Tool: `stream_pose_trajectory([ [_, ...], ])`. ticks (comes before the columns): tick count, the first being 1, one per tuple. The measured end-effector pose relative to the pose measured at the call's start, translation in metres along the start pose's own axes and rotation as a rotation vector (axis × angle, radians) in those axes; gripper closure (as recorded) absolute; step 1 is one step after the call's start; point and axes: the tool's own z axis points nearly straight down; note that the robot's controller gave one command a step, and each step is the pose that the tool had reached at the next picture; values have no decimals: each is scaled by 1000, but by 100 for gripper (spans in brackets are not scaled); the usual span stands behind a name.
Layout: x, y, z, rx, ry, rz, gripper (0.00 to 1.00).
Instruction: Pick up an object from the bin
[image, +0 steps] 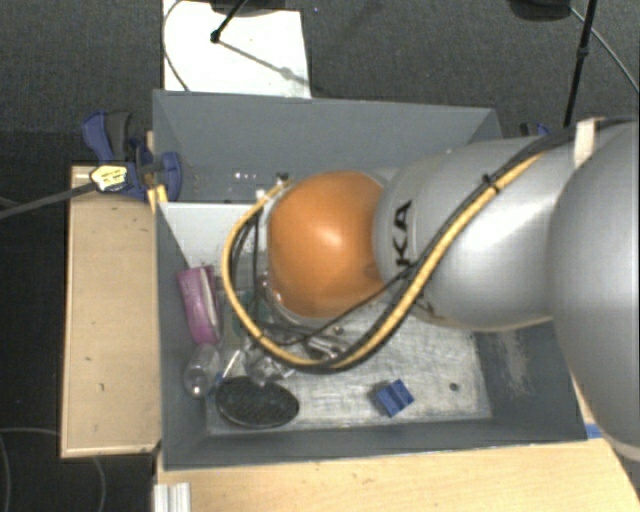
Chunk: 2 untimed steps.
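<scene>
My gripper (262, 350) is low in the bin's left half, mostly hidden under the arm's orange cover. Just below it, by the bin's front wall, lies a flat black round object with a mesh top (257, 402). To its left, in the front left corner, sits a small clear glassy object (200, 376). A pink-purple oblong object (198, 303) lies along the left wall, left of the gripper. What is directly beneath the gripper is hidden.
A small blue block (393, 397) lies apart on the bin floor near the front wall, right of the gripper. The arm and its yellow cable cover the bin's middle and right.
</scene>
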Motion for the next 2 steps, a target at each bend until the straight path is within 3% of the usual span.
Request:
stream_pose_trajectory([
  [1,2,0,5,-1,9,-1,0],
  [2,30,-70,12,-1,11,-378,0],
])
